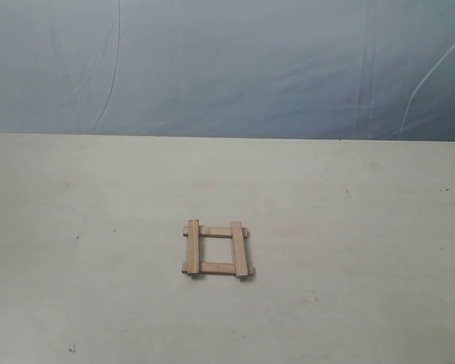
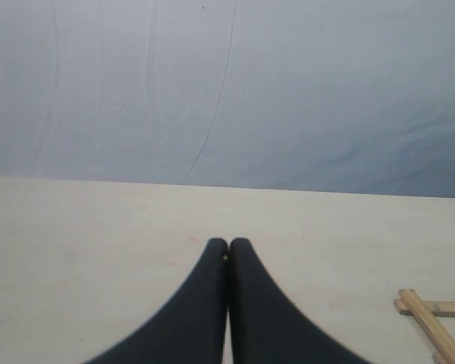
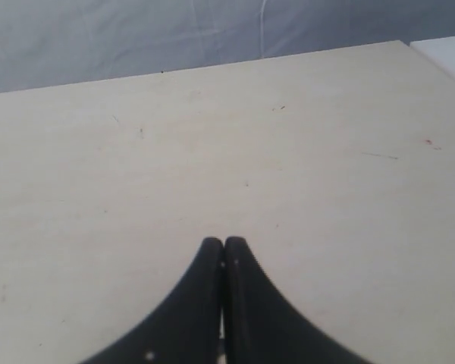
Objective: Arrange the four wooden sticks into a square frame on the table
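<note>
The four wooden sticks lie as a small square frame [image 1: 218, 249] in the middle of the table [image 1: 349, 227]: two bars across, two laid over their ends, hollow in the centre. One corner of the square frame [image 2: 434, 318] shows at the edge of the left wrist view, well off to the side of my left gripper [image 2: 229, 244]. That gripper is shut, black fingertips together, nothing between them, above bare table. My right gripper [image 3: 224, 243] is likewise shut and empty over bare table [image 3: 212, 152]; no stick shows in its view. Neither arm appears in the exterior view.
A creased grey-blue cloth backdrop [image 1: 227, 68] hangs behind the table's far edge. A table corner and a white strip [image 3: 447, 53] beyond it show in the right wrist view. The surface carries only faint specks and scuffs.
</note>
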